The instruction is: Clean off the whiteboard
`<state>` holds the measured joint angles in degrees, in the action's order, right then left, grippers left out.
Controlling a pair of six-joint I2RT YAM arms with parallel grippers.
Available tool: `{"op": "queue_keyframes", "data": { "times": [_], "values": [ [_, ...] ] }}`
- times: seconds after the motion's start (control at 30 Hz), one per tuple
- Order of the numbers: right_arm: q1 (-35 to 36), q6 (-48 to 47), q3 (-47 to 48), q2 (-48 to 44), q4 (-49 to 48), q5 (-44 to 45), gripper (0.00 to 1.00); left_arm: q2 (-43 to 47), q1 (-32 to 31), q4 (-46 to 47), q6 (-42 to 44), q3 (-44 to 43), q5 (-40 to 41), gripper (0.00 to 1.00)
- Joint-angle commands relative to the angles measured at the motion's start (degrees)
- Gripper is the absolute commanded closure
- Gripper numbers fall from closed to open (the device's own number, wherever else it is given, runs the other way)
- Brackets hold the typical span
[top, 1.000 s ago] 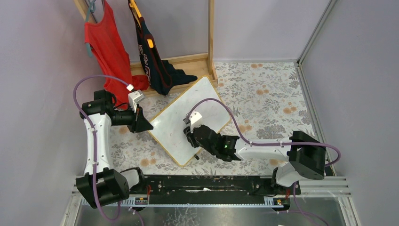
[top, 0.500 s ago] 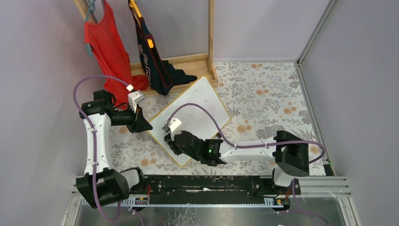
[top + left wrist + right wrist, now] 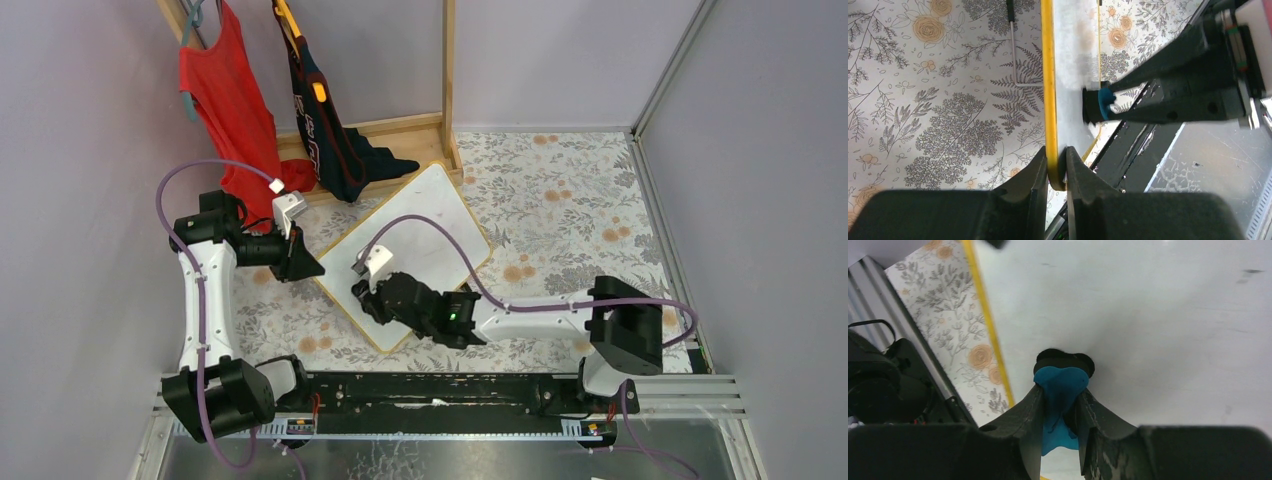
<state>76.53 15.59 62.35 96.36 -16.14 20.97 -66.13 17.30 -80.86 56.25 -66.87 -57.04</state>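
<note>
The whiteboard (image 3: 440, 215) lies tilted on the floral cloth, white with a thin yellow-wood frame (image 3: 1047, 90). My left gripper (image 3: 306, 268) is shut on the frame at the board's left corner, and in the left wrist view its jaws (image 3: 1057, 167) pinch the yellow edge. My right gripper (image 3: 368, 298) is over the board's near-left part, shut on a blue eraser (image 3: 1060, 382). The eraser's black pad presses on the white surface (image 3: 1158, 315). From the left wrist view the eraser (image 3: 1104, 102) is seen against the board. A faint dark smudge (image 3: 1251, 272) remains further up the board.
A wooden rack (image 3: 449, 90) at the back carries a red shirt (image 3: 228, 105) and a dark garment (image 3: 322, 125) whose hem ends just short of the board's far corner. A thin metal rod (image 3: 1014, 55) lies on the cloth beside the frame. The black base rail (image 3: 440, 392) runs along the near edge.
My right gripper swept the eraser from the board's middle to its near-left part, then edged back slightly. The left gripper kept its hold without moving.
</note>
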Motion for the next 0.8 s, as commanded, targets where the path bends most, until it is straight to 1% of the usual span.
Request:
{"op": "queue_keyframes", "data": {
  "times": [0.0,0.2,0.4,0.77],
  "values": [
    [-6.4,-1.3,-3.1,-4.9,-0.8,4.5,1.0,0.5,-1.1,-2.3,2.2,0.8,1.1,1.0],
    [-10.1,-2.2,-6.1,-9.0,-0.5,5.4,1.0,0.4,-1.1,-2.3,2.2,0.8,1.3,1.0],
    [-9.8,0.8,-6.5,-8.5,-1.2,0.2,1.0,0.3,-1.1,-2.3,2.3,0.9,1.2,1.0],
    [-1.6,2.7,-5.8,-5.5,-2.7,0.9,1.0,0.2,-1.1,-2.3,2.4,0.9,1.2,1.0]
  ]
}}
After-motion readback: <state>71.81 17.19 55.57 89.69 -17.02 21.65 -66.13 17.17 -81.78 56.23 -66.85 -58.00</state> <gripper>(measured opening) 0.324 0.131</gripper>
